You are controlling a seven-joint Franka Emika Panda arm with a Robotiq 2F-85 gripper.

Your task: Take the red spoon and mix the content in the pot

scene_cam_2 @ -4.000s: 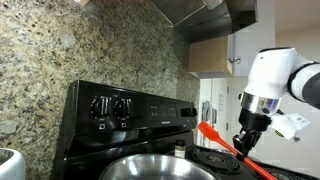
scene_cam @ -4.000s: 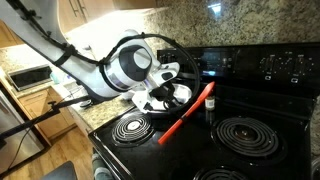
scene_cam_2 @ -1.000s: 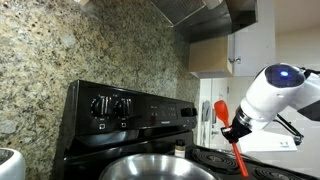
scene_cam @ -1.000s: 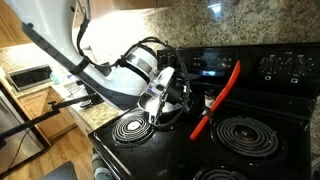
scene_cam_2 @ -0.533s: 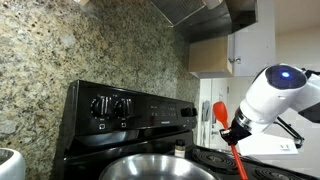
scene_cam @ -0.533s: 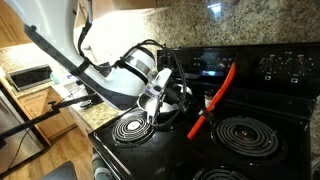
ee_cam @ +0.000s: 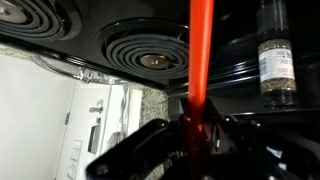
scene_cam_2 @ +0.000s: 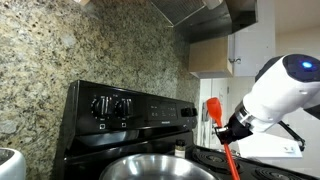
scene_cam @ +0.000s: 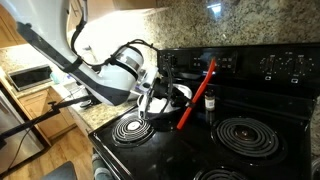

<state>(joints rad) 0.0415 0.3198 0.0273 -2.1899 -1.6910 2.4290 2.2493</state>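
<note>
My gripper [ee_cam: 196, 138] is shut on the red spoon [ee_cam: 202, 50], whose long orange-red shaft runs straight up the wrist view. In an exterior view the red spoon [scene_cam: 198, 92] is held in the air, leaning over the black stove, with the gripper [scene_cam: 183, 108] on its lower part. From the opposite side the red spoon [scene_cam_2: 222, 135] has its flat wide end up, and the gripper [scene_cam_2: 232, 130] holds it near the middle. The pot [scene_cam_2: 155, 168], a shiny silver pan, sits at the bottom edge, left of the spoon. Behind the hand, the pot [scene_cam: 180, 91] is mostly hidden.
A small dark shaker jar [scene_cam: 210, 104] stands on the stove beside the spoon, and the shaker jar [ee_cam: 275, 60] is at the top right of the wrist view. Coil burners [scene_cam: 133, 126] [scene_cam: 247, 135] lie in front. The stove's control panel [scene_cam_2: 120, 105] and a granite backsplash [scene_cam_2: 60, 60] rise behind.
The hand has turned and carried the spoon sideways toward the stove's back burner. The spoon now stands more upright than half a second ago. The grip is unchanged.
</note>
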